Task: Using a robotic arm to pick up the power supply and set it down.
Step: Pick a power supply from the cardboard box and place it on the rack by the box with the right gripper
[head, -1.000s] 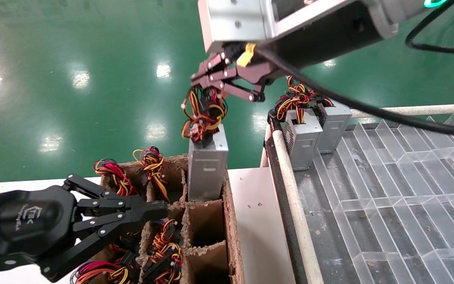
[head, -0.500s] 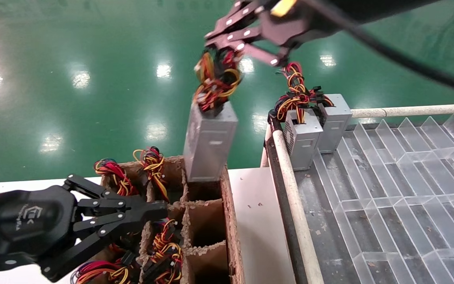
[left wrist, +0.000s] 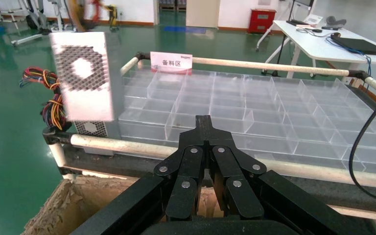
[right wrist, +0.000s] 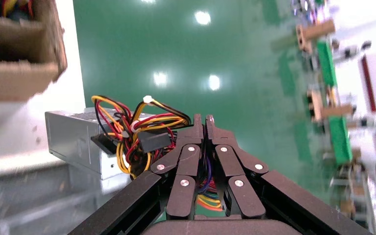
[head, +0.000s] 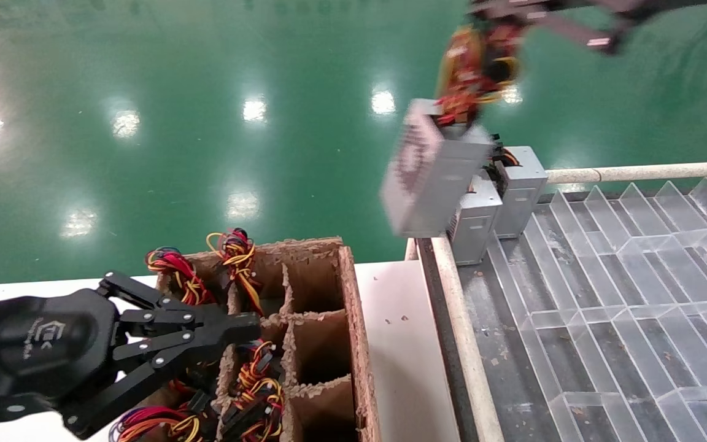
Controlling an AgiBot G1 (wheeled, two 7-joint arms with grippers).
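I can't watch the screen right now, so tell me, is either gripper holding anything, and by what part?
The right gripper holds the power supply by its wire bundle; the left gripper holds nothing.

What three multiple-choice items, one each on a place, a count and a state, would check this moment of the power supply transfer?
1. Where is the lifted power supply?
A. in the cardboard divider box
B. in the air by the clear tray's corner
C. on the green floor

2. How many power supplies stand in the clear tray?
A. two
B. none
C. five

3. How is the right end effector?
A. open, empty
B. shut on the wire bundle
C. out of view

Answers: 1 B, it hangs clear of the cardboard divider box. 2 A, two grey units stand at the corner. 3 B, fingers closed around the wire bundle.
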